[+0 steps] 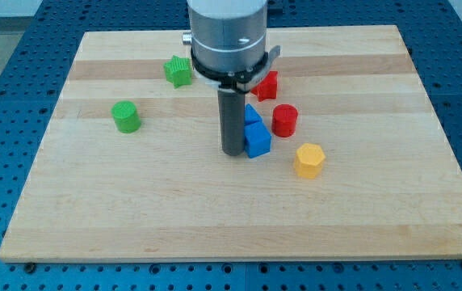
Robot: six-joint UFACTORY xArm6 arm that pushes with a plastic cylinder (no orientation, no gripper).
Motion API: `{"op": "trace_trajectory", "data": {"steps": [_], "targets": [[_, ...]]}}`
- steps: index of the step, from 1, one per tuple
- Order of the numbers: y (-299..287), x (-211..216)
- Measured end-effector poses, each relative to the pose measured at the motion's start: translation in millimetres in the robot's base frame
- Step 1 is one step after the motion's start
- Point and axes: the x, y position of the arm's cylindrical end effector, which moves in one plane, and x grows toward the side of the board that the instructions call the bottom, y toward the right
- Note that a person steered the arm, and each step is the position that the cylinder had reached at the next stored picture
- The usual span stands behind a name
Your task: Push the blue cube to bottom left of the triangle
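The blue cube lies near the board's middle. A blue triangle sits just above it, touching it and partly hidden by the rod. My tip rests on the board right against the cube's left side. The rod and the arm's grey body rise above it and cover part of the board's top middle.
A red block lies above the triangle, partly behind the arm. A red cylinder is right of the blue blocks. A yellow hexagonal block lies lower right. A green star-like block and a green cylinder lie at the left. The wooden board has blue perforated table around it.
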Motion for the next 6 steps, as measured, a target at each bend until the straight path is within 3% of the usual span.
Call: {"op": "trace_trajectory", "data": {"steps": [2, 3, 5, 6], "targets": [[-29, -57], [-6, -62], [32, 12], [33, 10]]}}
